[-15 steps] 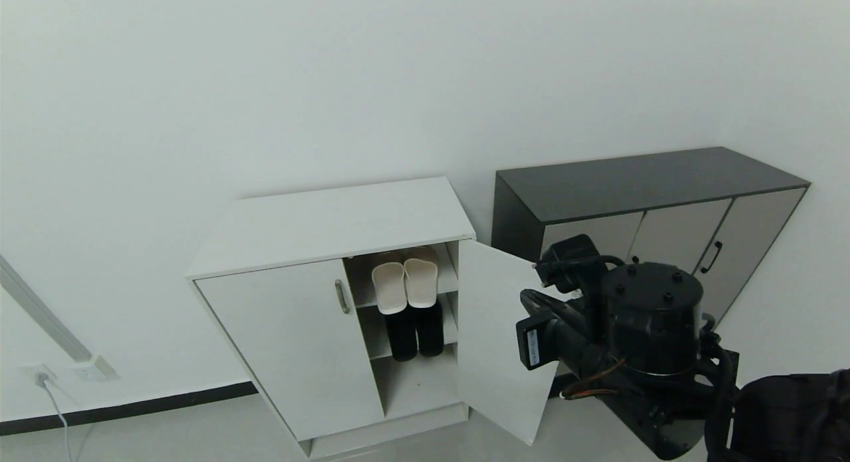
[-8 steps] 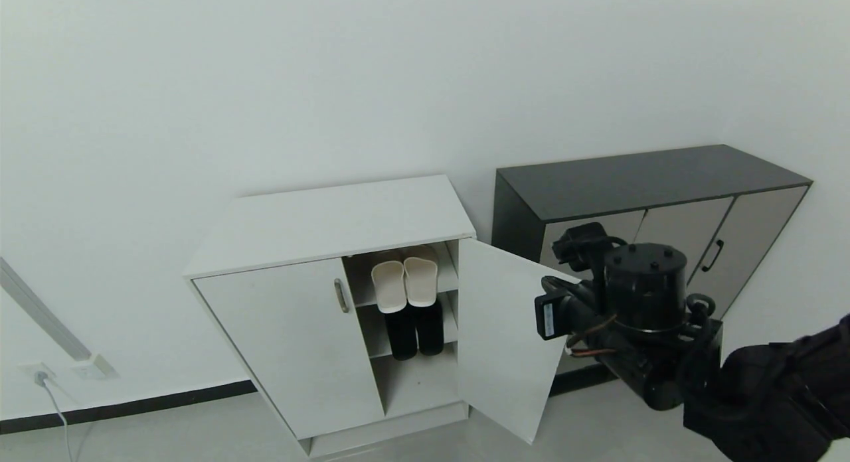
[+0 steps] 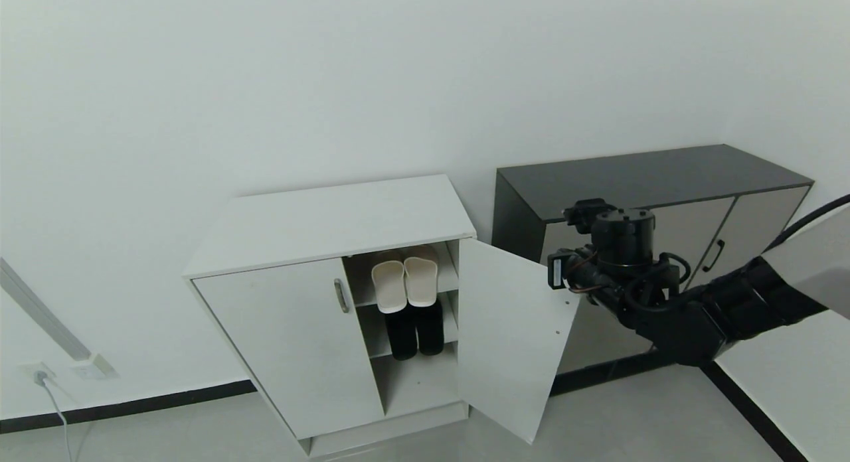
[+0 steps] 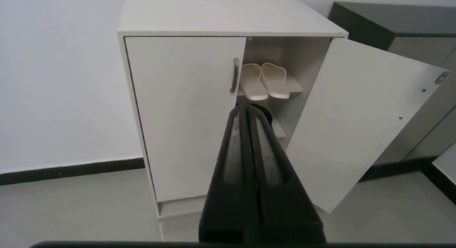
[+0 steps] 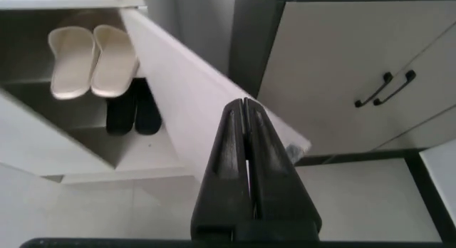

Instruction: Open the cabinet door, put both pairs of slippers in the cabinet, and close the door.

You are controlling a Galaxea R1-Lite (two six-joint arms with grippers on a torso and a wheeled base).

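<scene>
The cabinet (image 3: pixel 332 223) door (image 3: pixel 511 336) stands open. Inside, the white slippers (image 3: pixel 405 284) sit on the top shelf (image 3: pixel 447 276) and the black slippers (image 3: pixel 415 329) on the middle shelf (image 3: pixel 450 326) just below. The right hand (image 5: pixel 244 104), fingers pressed together and empty, hovers just beside the door's free edge, on its inner side. Touching? I can't tell. The left hand (image 4: pixel 249 111), fingers together too, points at the opening from well back.

Black right arm (image 3: pixel 704 316), cylindrical wrist housing (image 3: pixel 622 233) with top screws, reddish cables (image 3: pixel 588 288), white label (image 3: pixel 556 274).
</scene>
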